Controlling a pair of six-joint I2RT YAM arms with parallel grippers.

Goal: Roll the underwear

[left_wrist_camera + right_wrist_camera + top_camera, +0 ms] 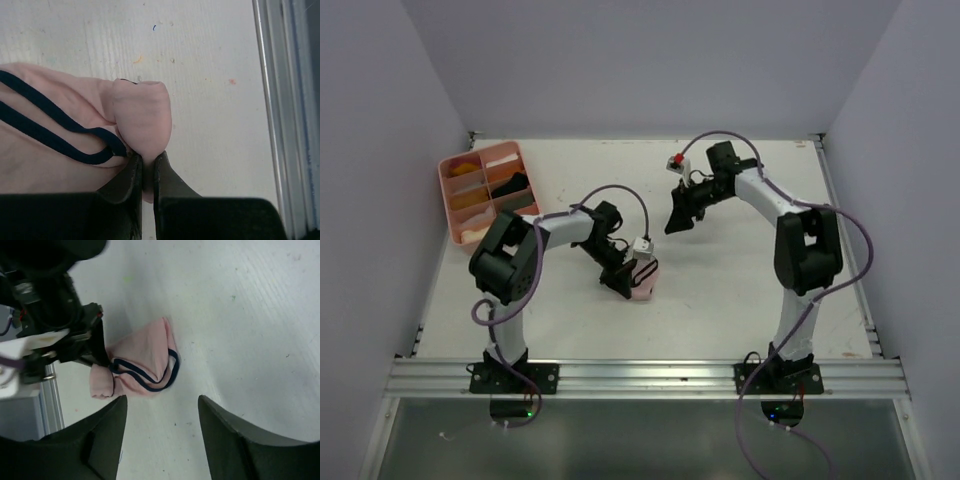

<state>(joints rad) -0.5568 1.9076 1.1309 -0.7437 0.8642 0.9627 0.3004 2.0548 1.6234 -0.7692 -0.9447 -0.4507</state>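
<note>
Left gripper (148, 165) pinches a soft, rounded fold of the pale pink underwear (142, 112), dark-edged and bunched, near the middle of the table (740, 300). Right gripper (161, 404) hangs spread above it, open white surface all round.

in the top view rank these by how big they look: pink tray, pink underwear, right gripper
1. pink tray, clearly largest.
2. right gripper.
3. pink underwear, smallest. The gripper hangs raised, nearer the camera.
</note>
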